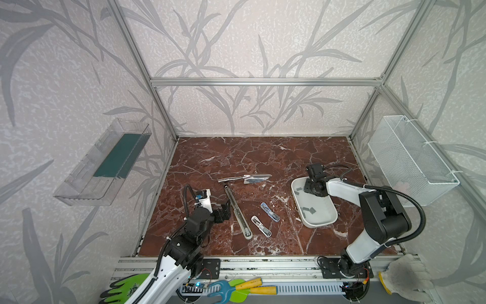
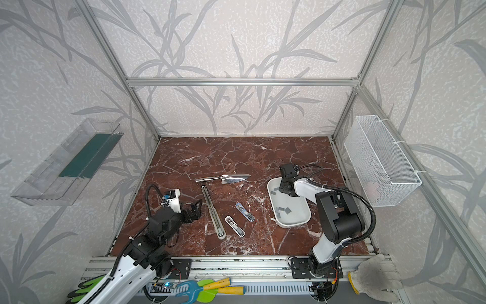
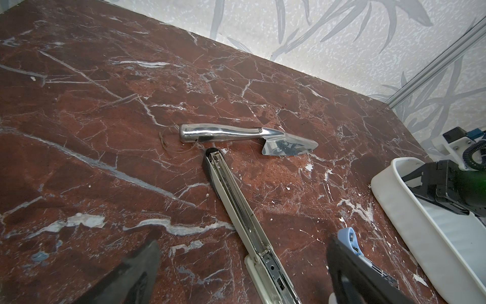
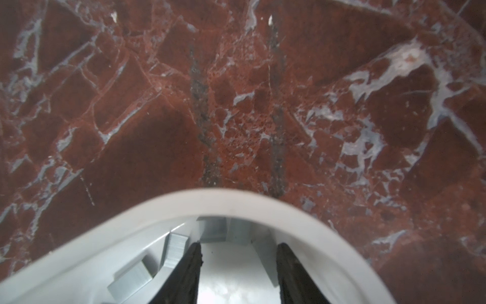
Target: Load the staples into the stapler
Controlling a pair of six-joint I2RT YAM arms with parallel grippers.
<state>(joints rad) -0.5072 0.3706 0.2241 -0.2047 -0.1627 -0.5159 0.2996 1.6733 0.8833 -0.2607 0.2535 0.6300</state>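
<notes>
**Ana:** Where are the staples, then?

**Ben:** Over there: small flat grey metal strips of staples (image 2: 282, 210), loose on the floor of the white oval plastic tray (image 2: 292, 224). It sits at the right of the red marble worktop (image 1: 236, 155). There's a cluster at the near end and more at the far end, under the right arm.

**Ana:** Has the right pincer got one?

**Ben:** No. The right pincer (image 4: 238, 247) is down inside the tray's far end with its jaws parted and only bare white floor between them. Strips lie just beside one finger and just beyond the tips.

**Ana:** So it's picking one up?

**Ben:** I'd say so. It should straddle a single strip across its narrow sides, clear of the curved wall, and close gently. They're thin, so nipping a corner or catching two at once would likely send one skating.

**Ana:** And where does it go?

**Ben:** Probably the long beige stapler (image 1: 238, 210), lying opened flat with its metal channel upward. The left pincer (image 3: 244, 240) hangs close by it, jaws wide, holding nothing. But two small staplers, one pale blue and one white, lie between it and the tray, so I can't swear which is meant.

**Ana:** Anything in the way?

**Ben:** Those small ones sit on the path across. A shiny silver metal trowel (image 1: 244, 179) also lies just beyond the long stapler's far tip.
</notes>
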